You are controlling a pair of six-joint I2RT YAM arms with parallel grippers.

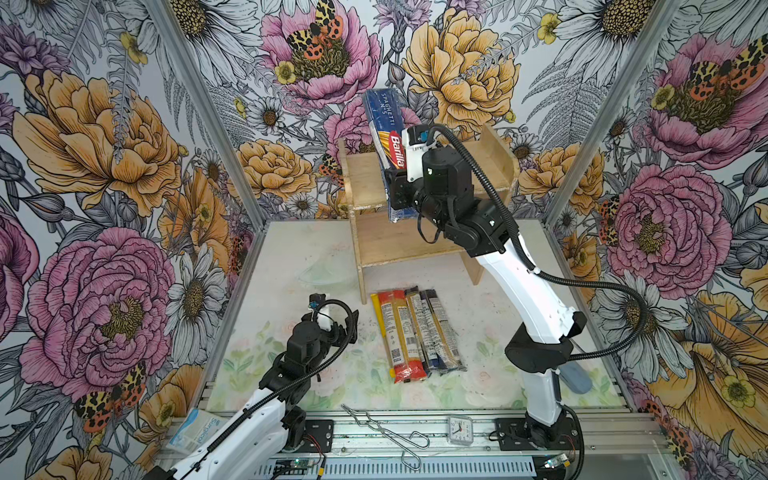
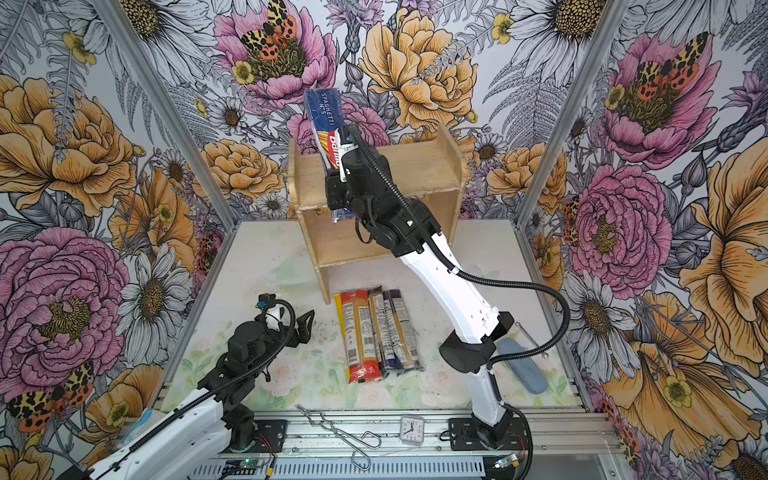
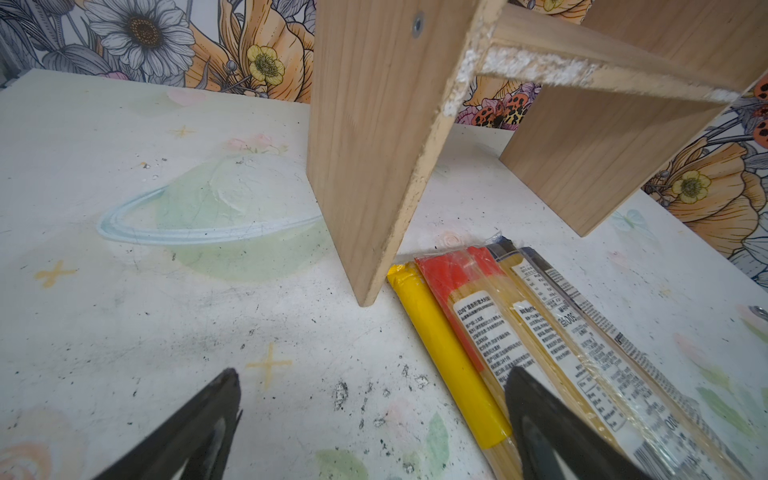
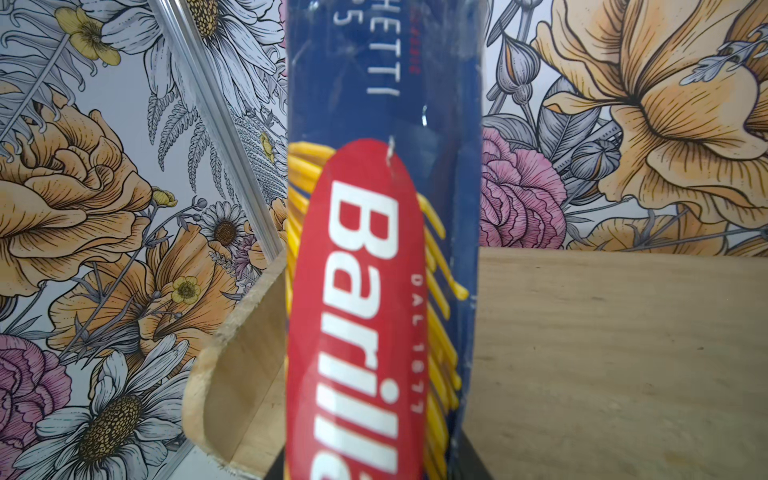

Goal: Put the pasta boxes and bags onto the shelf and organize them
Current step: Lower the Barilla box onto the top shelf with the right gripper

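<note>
Right arm stretches over the shelf [image 1: 365,178], its right claw [image 1: 394,189] clamping the blue box [image 1: 384,120]; left claw [image 3: 372,376] gapes low above the counter [image 3: 124,311].

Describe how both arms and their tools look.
Both match: the left arm and right arm have white tapered link shells, black joint housings and black base plates. A black ribbed cable hose runs along each. Each wrist carries a white camera housing with a blue plug. The left tool has black pointed fingers; the right tool is black too.
</note>
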